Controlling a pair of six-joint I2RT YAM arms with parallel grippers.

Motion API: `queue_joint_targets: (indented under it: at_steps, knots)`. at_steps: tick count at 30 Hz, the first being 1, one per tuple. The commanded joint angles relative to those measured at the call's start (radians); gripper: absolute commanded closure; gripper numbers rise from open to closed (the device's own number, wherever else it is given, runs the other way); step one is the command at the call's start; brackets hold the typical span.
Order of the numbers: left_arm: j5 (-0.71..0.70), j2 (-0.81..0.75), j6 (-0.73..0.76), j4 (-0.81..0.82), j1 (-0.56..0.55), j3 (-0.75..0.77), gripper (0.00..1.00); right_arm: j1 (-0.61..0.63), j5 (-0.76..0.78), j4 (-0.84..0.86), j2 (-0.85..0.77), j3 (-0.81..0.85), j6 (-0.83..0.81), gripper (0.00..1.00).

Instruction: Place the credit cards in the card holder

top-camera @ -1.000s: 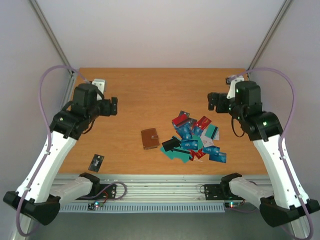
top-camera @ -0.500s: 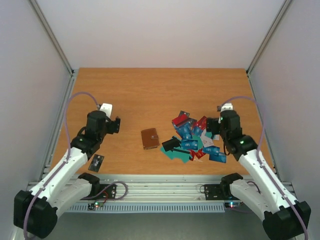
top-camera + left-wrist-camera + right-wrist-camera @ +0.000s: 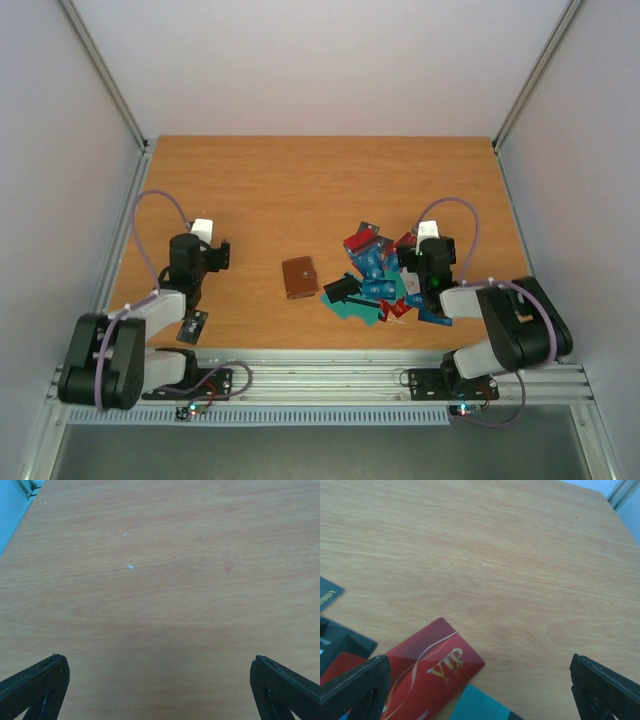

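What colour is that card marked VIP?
Dark red VIP card with gold lettering; right wrist view.

Wood tbl (image 3: 300,185), white walls (image 3: 320,60), alu rail (image 3: 330,375).

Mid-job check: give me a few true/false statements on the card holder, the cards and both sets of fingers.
1. The card holder lies left of the pile of credit cards. True.
2. The left fingers grip a card. False: they stand open over bare table.
3. The right fingers stand open close to a red VIP card. True.
4. Every card sits in that pile. False: one dark card lies apart, near the left arm.
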Motion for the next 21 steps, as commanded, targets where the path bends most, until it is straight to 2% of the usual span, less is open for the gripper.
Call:
queue_joint_targets:
  at_steps: [1,3,6,8,11,13,21]
  knots:
    - [0.113,0.15,-0.016,0.356,0.044,0.063,0.01,-0.084,-0.033,0.485,0.132,-0.021,-0.041,0.02]
    - [0.14,0.212,-0.036,0.361,0.081,0.109,0.01,-0.142,-0.067,0.595,0.202,-0.046,0.018,0.02]
    - [0.196,0.313,-0.1,0.493,0.123,0.097,0.01,-0.192,-0.142,0.691,0.269,-0.065,0.066,0.01]
    - [0.226,0.383,-0.102,0.601,0.139,0.074,0.01,-0.208,-0.224,0.54,0.225,-0.026,0.064,0.02]
    - [0.249,0.369,-0.102,0.544,0.144,0.091,0.01,-0.234,-0.372,0.31,0.21,0.081,0.044,0.01]
    - [0.251,0.381,-0.102,0.579,0.145,0.087,0.01,-0.28,-0.402,0.24,0.21,0.118,0.086,0.01]
    - [0.235,0.377,-0.094,0.558,0.129,0.093,0.01,-0.295,-0.392,0.228,0.207,0.122,0.103,0.02]
